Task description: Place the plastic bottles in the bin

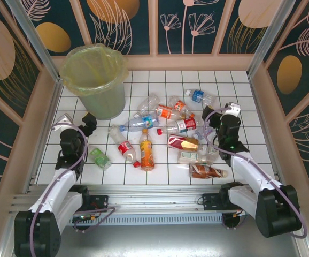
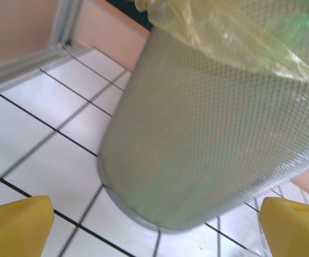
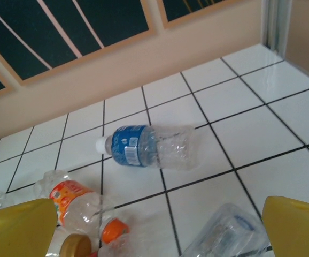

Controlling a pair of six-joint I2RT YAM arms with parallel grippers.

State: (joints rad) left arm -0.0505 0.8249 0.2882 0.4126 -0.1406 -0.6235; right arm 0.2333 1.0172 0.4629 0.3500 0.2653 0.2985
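Note:
The bin (image 1: pixel 95 80) stands at the back left, lined with a yellow-green bag. Several plastic bottles (image 1: pixel 146 150) lie scattered over the middle of the tiled floor, one with a green label (image 1: pixel 99 158) off to the left. My left gripper (image 1: pixel 89 122) is open just in front of the bin's base, and the bin wall (image 2: pixel 213 134) looms close between its yellow fingertips (image 2: pixel 15 225). My right gripper (image 1: pixel 209 116) is open and empty above the floor. Ahead of it lie a blue-label bottle (image 3: pixel 149 147), an orange-label bottle (image 3: pixel 71 201) and a clear bottle (image 3: pixel 229 233).
Wooden walls with dark panels (image 1: pixel 197 27) enclose the white tiled floor (image 1: pixel 234 80) on three sides. A metal rail (image 1: pixel 160 198) runs along the near edge. A brown-label bottle (image 1: pixel 208 171) lies near the right arm.

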